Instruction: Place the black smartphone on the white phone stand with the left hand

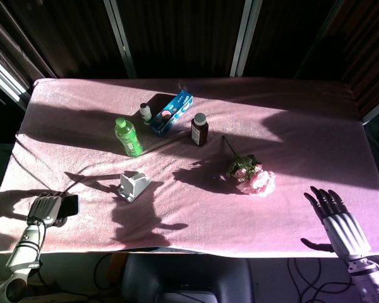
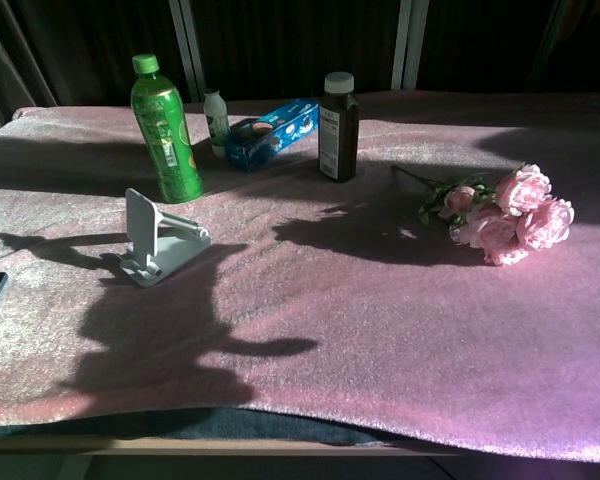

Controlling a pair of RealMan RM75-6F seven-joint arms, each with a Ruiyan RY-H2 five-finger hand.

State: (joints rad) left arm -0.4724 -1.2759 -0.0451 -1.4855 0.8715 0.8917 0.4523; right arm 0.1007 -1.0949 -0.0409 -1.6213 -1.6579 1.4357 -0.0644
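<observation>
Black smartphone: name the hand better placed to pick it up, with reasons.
Left. The left hand sits right at the black smartphone near the table's left edge, while the right hand hovers open at the far right, beyond the pink roses.

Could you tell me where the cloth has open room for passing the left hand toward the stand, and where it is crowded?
Open: the near cloth from the white phone stand across to the pink roses, and the whole right end. Crowded: behind the stand, where the green bottle, small white bottle, blue box and dark bottle cluster.
</observation>
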